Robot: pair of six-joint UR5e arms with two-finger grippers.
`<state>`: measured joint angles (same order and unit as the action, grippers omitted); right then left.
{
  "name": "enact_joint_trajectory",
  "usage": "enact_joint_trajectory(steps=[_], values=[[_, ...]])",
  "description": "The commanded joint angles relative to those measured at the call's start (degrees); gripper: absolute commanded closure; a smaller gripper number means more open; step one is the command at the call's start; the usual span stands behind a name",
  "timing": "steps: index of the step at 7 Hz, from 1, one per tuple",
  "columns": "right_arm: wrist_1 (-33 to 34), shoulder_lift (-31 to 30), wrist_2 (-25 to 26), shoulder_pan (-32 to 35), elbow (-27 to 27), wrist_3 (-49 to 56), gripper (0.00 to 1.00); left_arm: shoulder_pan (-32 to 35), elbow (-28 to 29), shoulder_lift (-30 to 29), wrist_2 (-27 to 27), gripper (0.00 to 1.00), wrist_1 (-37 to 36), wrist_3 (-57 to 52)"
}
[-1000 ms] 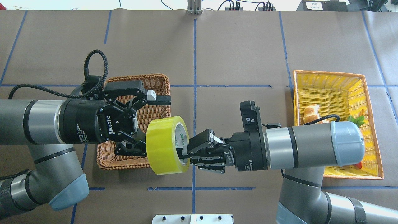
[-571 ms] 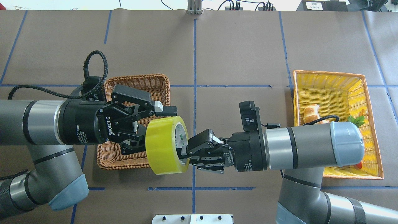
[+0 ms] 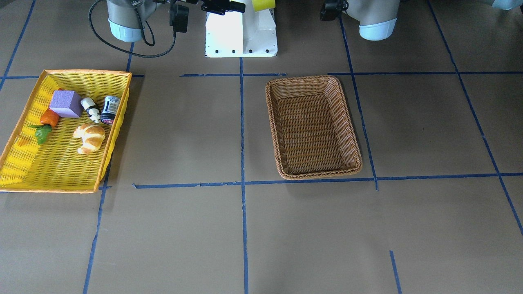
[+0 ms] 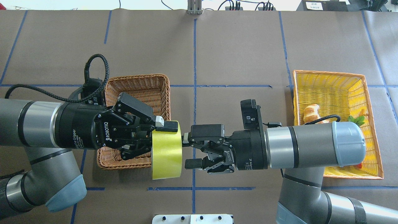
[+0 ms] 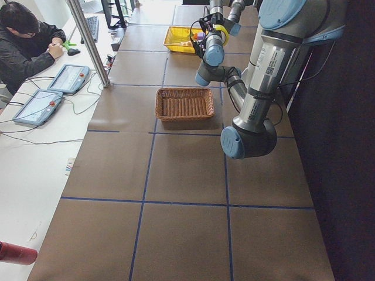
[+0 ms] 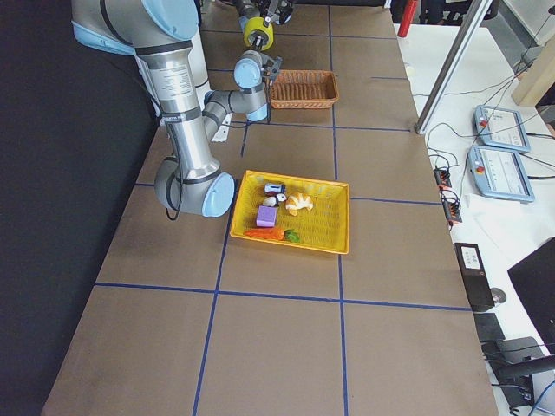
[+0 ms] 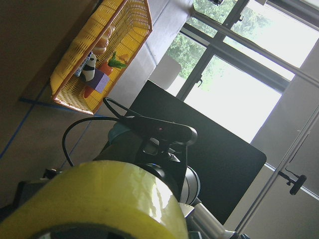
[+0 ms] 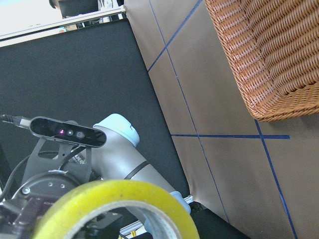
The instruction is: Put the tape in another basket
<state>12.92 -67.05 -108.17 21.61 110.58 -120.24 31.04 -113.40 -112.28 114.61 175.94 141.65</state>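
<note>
The yellow-green tape [image 4: 166,152] hangs in the air edge-on between the two arms, just off the near right corner of the brown wicker basket [image 4: 140,84]. My left gripper [image 4: 157,139] is shut on the tape, one finger across its top edge. My right gripper [image 4: 188,150] is open, with its fingers just right of the roll and apart from it. The tape fills the bottom of the left wrist view [image 7: 99,199] and the right wrist view [image 8: 114,199]. In the front view the wicker basket [image 3: 310,126] holds nothing.
The bright yellow basket [image 4: 370,102] stands at the right, partly under my right arm. In the front view it [image 3: 24,163] holds a croissant [image 3: 90,136], a purple block [image 3: 65,103], a carrot [image 3: 49,118], a small can [image 3: 110,109] and a small toy figure. The robot base [image 3: 241,32] is at the near edge.
My left gripper has shut on the tape. My right gripper has opened, let go of the roll and drawn slightly back. The roll has turned edge-on to the overhead camera.
</note>
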Motion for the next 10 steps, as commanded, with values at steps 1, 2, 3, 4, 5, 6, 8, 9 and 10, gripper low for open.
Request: enact_joint_trajectory(steps=[1, 2, 3, 4, 5, 6, 8, 9, 10], values=[[0.1, 0.0, 0.1, 0.8, 0.1, 0.1, 0.01, 6.7, -0.4, 0.0, 7.3, 0.99, -2.9, 0.1], [0.9, -0.4, -0.7, 2.8, 0.2, 0.4, 0.01, 10.2, 0.0, 0.2, 11.1, 0.99, -4.4, 0.1], [4.4, -0.4, -4.5, 7.1, 0.3, 1.1, 0.0, 10.9, 0.4, 0.3, 11.6, 0.99, -7.0, -0.3], [10.7, -0.1, -11.0, 12.8, 0.5, 5.1, 0.0, 11.0, 0.5, 0.2, 13.6, 0.99, -11.6, -2.7], [17.0, -0.4, -14.4, 17.5, 0.5, 11.6, 0.0, 11.0, 0.4, 0.0, 16.8, 0.99, -19.1, -9.7], [25.8, -0.5, -14.6, 20.5, 0.7, 19.1, 0.0, 10.8, 0.1, -0.1, 19.0, 0.99, -27.4, -16.4], [42.2, -1.0, -13.8, 24.2, 0.6, 34.6, 0.0, 10.7, 0.7, -0.2, 18.8, 0.99, -42.2, -30.8], [49.7, -2.1, -13.8, 27.1, 0.6, 41.5, 0.0, 10.7, 0.8, -0.3, 18.3, 0.99, -49.5, -38.4], [58.4, -3.2, -13.8, 29.1, 0.7, 53.2, 0.0, 10.5, 1.8, -1.0, 17.0, 0.99, -57.0, -46.5]])
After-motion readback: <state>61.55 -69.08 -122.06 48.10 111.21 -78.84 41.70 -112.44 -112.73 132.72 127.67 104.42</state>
